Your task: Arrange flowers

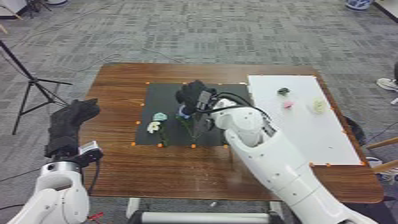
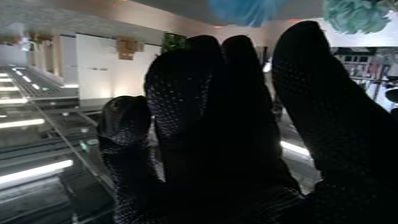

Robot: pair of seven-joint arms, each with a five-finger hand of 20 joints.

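Place: a robotics lab, set up in an office-like room
Floor: grey patterned carpet (image 1: 240,35), the kind laid in offices, with loose cable (image 1: 21,174) across it
Robot: 2 white jointed arms (image 1: 289,172) at 1 brown wooden table (image 1: 115,170)
Tabletop: 1 dark mat (image 1: 164,102) and 1 white sheet (image 1: 306,135), with small orange markers (image 1: 138,122) along their edges
Stand: 1 black tripod (image 1: 33,80) beside the table
Lighting: long bright strip lights (image 2: 35,171) in the right wrist view
Decor: 1 blue-and-white pot (image 1: 359,4) on the floor beyond
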